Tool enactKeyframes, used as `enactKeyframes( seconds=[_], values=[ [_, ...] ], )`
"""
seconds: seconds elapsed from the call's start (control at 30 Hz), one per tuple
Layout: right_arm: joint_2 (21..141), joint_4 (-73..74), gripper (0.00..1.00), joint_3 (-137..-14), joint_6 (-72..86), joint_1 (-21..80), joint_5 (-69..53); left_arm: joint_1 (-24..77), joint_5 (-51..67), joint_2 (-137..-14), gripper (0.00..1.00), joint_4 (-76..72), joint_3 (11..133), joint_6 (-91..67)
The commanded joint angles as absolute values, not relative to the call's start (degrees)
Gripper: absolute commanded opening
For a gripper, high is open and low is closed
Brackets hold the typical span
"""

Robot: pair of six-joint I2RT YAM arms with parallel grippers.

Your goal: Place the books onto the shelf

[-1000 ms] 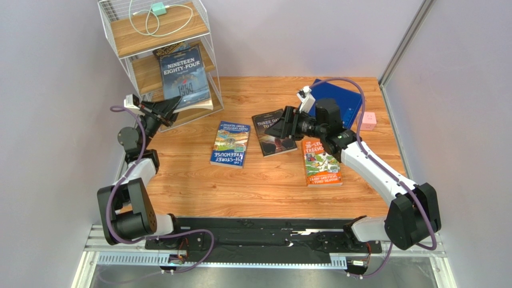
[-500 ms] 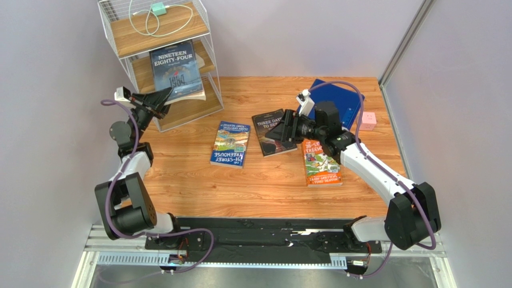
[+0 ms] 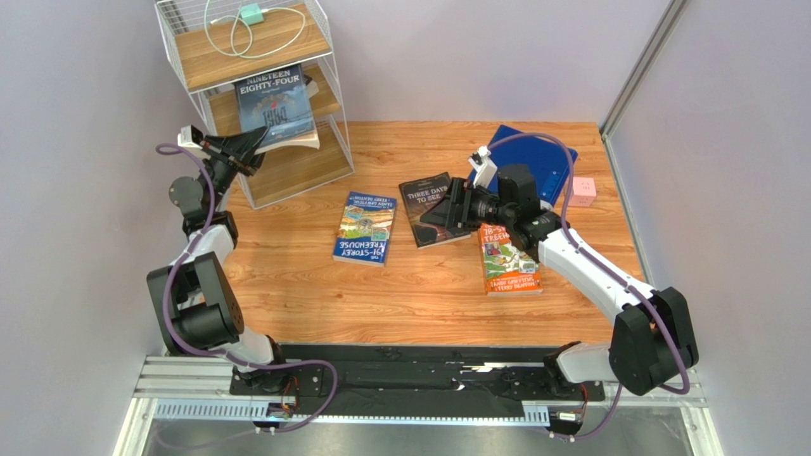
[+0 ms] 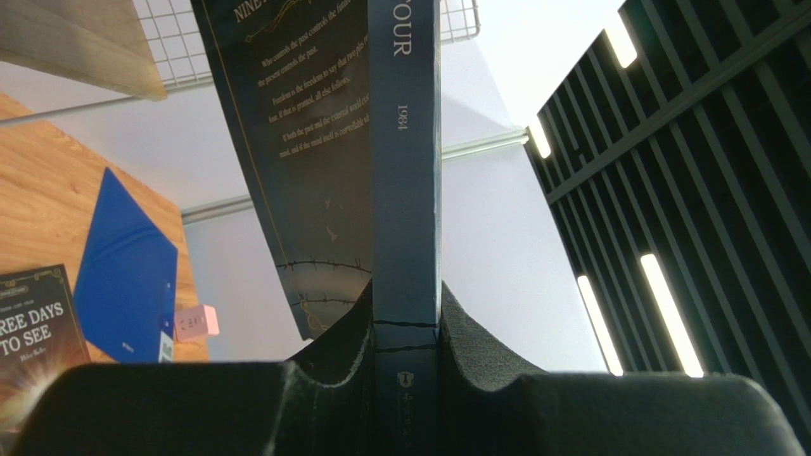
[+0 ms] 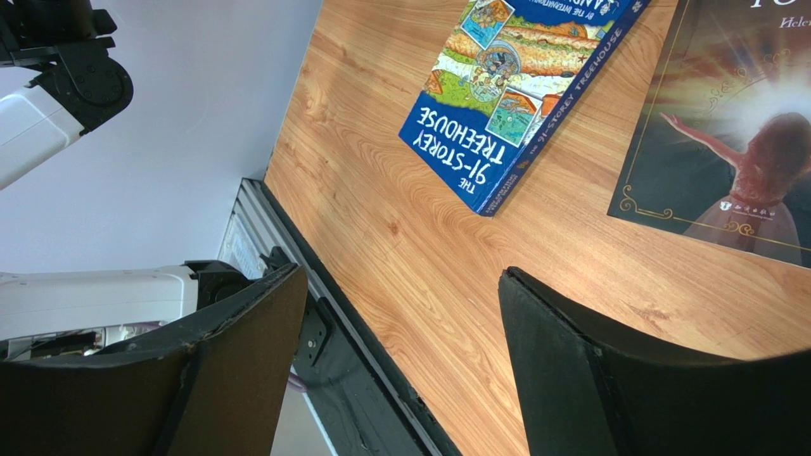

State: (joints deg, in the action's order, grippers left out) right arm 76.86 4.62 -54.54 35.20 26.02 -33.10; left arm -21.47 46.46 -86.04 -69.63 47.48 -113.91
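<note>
Left gripper pinches Nineteen Eighty-Four by spine at shelf tier 2. I'd push in, release. Right gripper spread.

My pads are matte black. Nineteen Eighty-Four is navy with pale lettering and a thin barbed-wire drawing. The shelf is white wire and pale wood, and the table has an orange-brown grain. The blue Treehouse has cartoon panels, left of the orange Treehouse. Three Days to See is dark with a golden glow. The folder is blue and the box pink.

Dark book on middle shelf
</note>
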Motion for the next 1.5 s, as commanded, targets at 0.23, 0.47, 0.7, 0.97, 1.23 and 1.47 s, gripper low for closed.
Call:
enactKeyframes(
  seconds=[0.23,0.47,0.7,0.97,1.23,1.47],
  values=[
    [78.22,0.53,0.79,-54.05,36.3,26.45,-34.36,-22.24,46.78,-78.32,0.0,-87.63,44.75,-118.04],
    [77.43,0.53,0.79,-53.09,35.6,26.81,-34.28,-22.94,41.84,-80.86,0.0,-87.63,45.0,-117.78],
    [77.69,0.53,0.78,-52.3,35.86,26.81,-34.54,-22.94,40.34,-85.16,0.0,-87.63,50.7,-118.21],
    [78.31,0.53,0.78,-52.21,35.42,26.81,-34.72,-22.94,37.53,-90.17,0.0,-87.63,55.81,-116.9],
    [79.63,-1.67,0.77,-52.12,35.59,26.81,-35.24,-22.68,35.94,-94.39,0.0,-84.83,63.1,-113.74],
    [80.68,-1.5,0.77,-52.47,35.25,26.81,-35.6,-20.31,37.36,-95.27,0.0,-71.38,70.31,-103.73]
  ],
)
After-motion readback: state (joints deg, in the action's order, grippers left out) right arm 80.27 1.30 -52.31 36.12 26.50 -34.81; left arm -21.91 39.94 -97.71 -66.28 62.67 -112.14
